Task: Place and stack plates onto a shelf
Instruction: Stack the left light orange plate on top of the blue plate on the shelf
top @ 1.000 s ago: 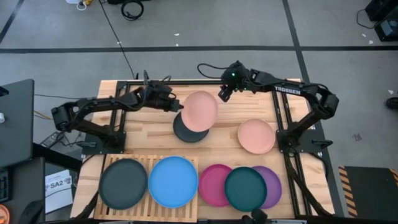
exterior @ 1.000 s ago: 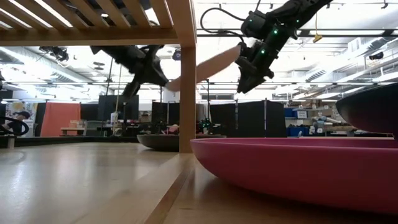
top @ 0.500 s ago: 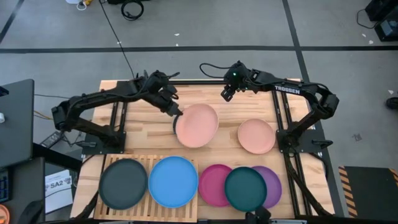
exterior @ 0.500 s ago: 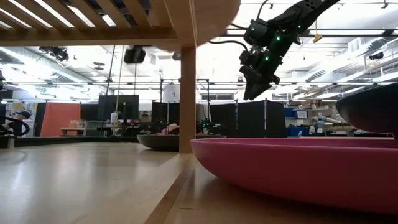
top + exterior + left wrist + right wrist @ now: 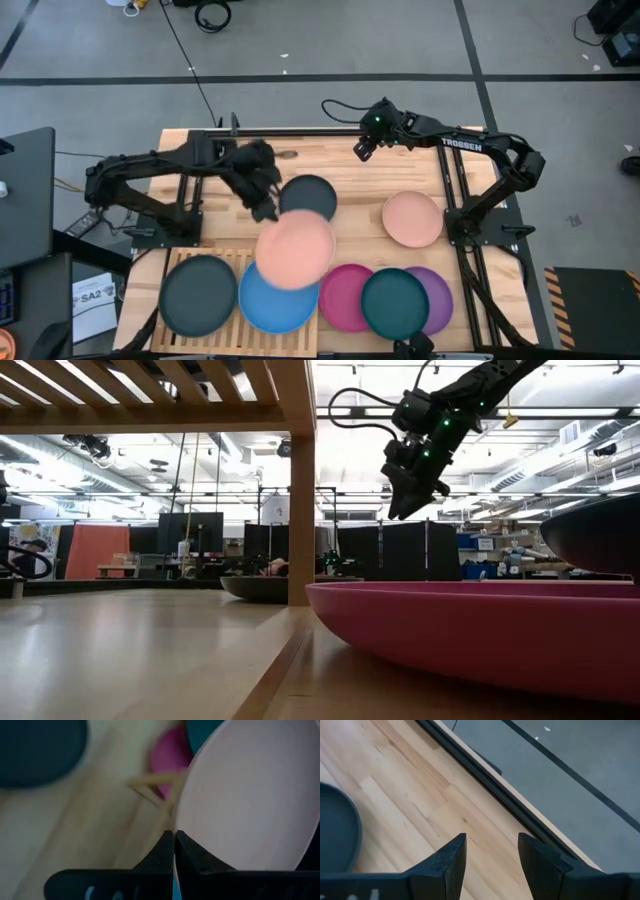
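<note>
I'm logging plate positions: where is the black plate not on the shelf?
In the high view, the black plate lies on the table's middle, left of the resting salmon plate.

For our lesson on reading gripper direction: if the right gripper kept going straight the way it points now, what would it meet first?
Probably the bare wooden tabletop near its far edge. The right gripper is open and empty, with only wood between its fingers; the black plate lies off to one side, and depth is unclear.

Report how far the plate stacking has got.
Done: a black plate and the blue plate lie on the shelf. In hand: the left gripper carries a salmon plate over the blue one. Left: another black, salmon, magenta, teal, purple.
</note>
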